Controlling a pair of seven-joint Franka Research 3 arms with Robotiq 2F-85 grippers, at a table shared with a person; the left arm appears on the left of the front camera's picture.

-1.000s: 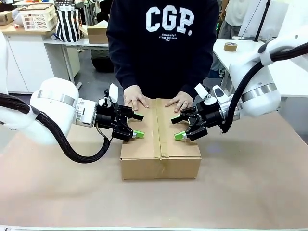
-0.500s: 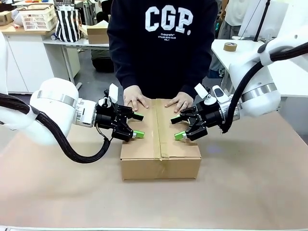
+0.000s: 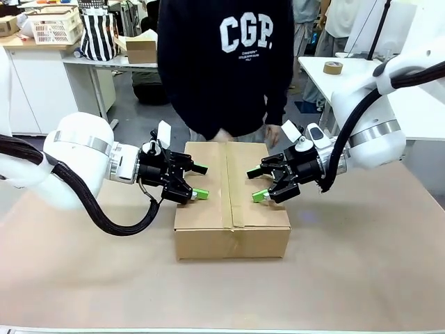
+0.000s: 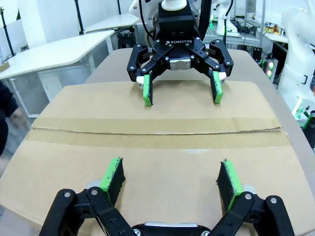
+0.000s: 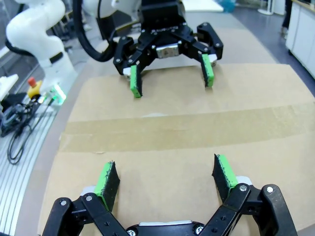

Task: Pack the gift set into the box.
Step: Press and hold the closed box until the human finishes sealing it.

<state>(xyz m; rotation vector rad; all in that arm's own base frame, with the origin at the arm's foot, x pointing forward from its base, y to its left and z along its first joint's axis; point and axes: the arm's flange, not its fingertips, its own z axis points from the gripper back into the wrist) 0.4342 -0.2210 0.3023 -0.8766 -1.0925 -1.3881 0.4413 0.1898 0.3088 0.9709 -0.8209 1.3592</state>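
The box [image 3: 231, 209] sits in the middle of the table with its flaps closed and brown tape along the centre seam. My left gripper [image 3: 200, 181] hovers open just over the box's left half. Facing it over the right half, my right gripper [image 3: 256, 184] is open too. In the left wrist view the left gripper [image 4: 170, 179] is low over the box top [image 4: 162, 162], with the right gripper [image 4: 181, 91] opposite. In the right wrist view the right gripper [image 5: 165, 177] is over the box top [image 5: 172, 147], with the left gripper [image 5: 172, 78] opposite. No gift set shows.
A person in a dark sweatshirt [image 3: 226, 62] stands at the far edge, behind the box. A roll of tape [image 3: 333, 67] lies on a white side table at right. Shelves, a basket and a small carton [image 3: 141, 49] stand in the background.
The person has lifted both hands off the far edge of the box and drawn back. Both grippers stay where they were, open.
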